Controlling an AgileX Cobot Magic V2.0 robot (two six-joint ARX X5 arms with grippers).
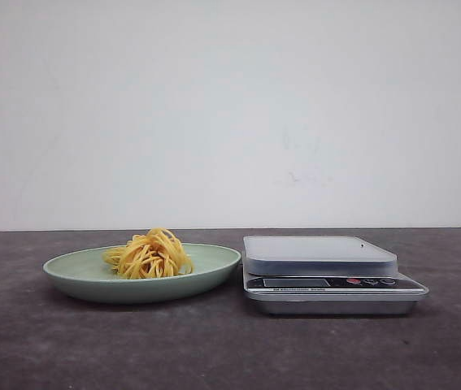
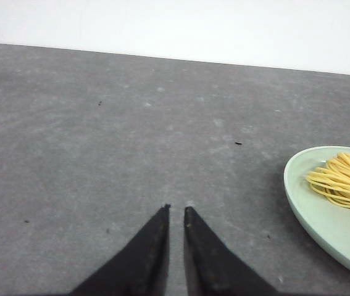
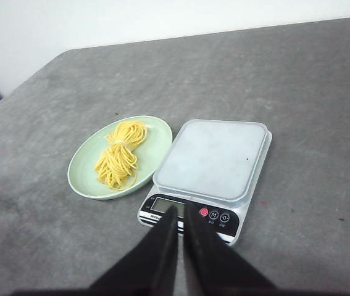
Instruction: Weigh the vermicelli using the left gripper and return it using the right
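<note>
The vermicelli (image 1: 150,254) is a small nest of yellow strands resting on a pale green plate (image 1: 71,270), left of a silver kitchen scale (image 1: 319,253) whose platform is bare. Neither gripper shows in the front view. In the left wrist view my left gripper (image 2: 178,208) is shut with nothing in it, low over bare table, and the plate (image 2: 323,216) with the vermicelli (image 2: 344,179) lies off to one side. In the right wrist view my right gripper (image 3: 180,206) is shut and empty, held high in front of the scale (image 3: 212,157), its tips overlapping the display panel.
The dark grey tabletop (image 1: 230,349) runs back to a white wall. In the right wrist view the plate (image 3: 85,176) touches or nearly touches the scale's side, and the table's far corner edge (image 3: 39,68) shows beyond it.
</note>
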